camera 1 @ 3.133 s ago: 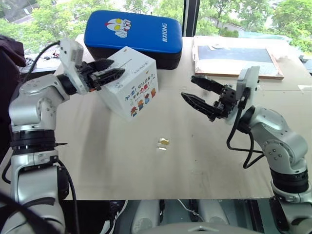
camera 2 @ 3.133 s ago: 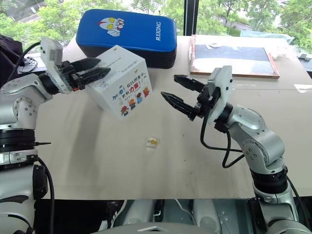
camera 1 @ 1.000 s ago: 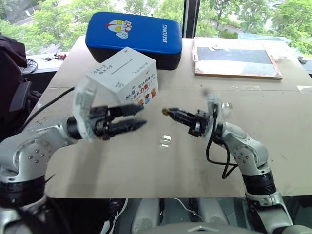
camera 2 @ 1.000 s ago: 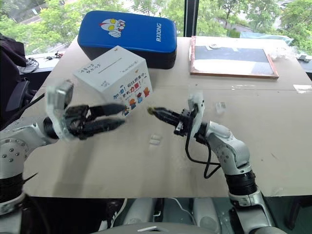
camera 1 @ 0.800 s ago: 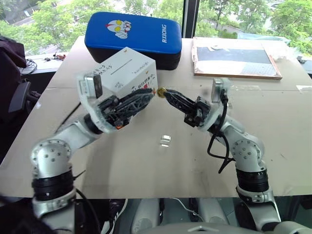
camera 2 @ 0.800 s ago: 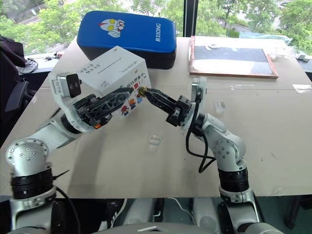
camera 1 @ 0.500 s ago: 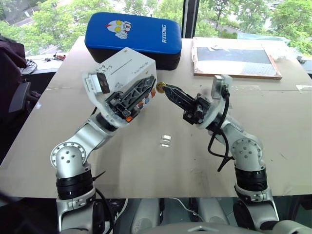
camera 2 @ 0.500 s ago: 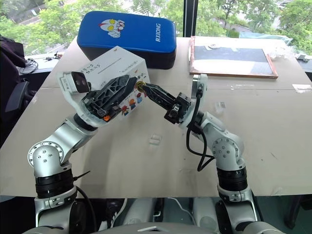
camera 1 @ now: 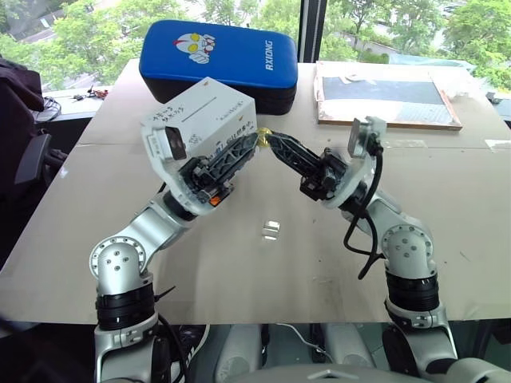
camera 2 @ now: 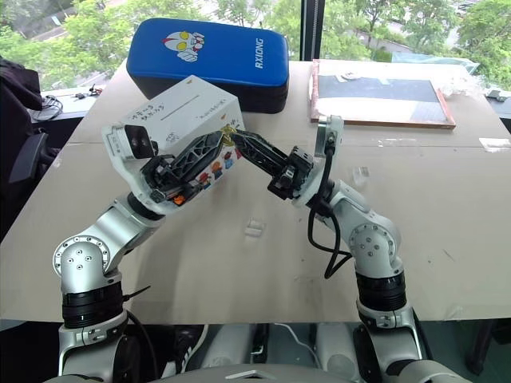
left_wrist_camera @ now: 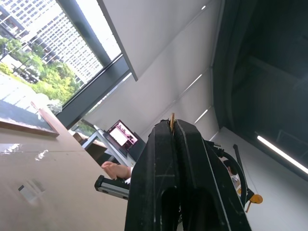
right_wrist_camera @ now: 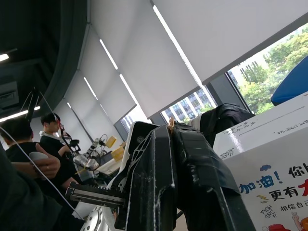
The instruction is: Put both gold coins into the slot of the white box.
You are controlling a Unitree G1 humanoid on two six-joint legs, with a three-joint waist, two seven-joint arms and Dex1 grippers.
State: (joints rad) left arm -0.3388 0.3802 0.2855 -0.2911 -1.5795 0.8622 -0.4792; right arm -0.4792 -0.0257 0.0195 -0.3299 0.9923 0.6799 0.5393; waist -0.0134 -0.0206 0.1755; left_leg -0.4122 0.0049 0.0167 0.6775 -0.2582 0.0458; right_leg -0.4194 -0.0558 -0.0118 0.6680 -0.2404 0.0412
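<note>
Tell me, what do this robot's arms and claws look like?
Both arms are rounded silver-grey metal segments joined by black rings. A black cable loops beside the right arm. Each wrist carries a white block with a small camera. The left claw and right claw each have two long, tapering black fingers.

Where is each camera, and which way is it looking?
Left eye: on the head, looking down at the table; both arms meet at a coin by the box.
Right eye: beside it, same scene, same arms.
Left wrist: looks up along the shut left claw, coin edge between its tips, ceiling behind.
Right wrist: looks up along the shut right claw, box beside it.
Shared: both wrist views show the coin pinched at the tips.
</note>
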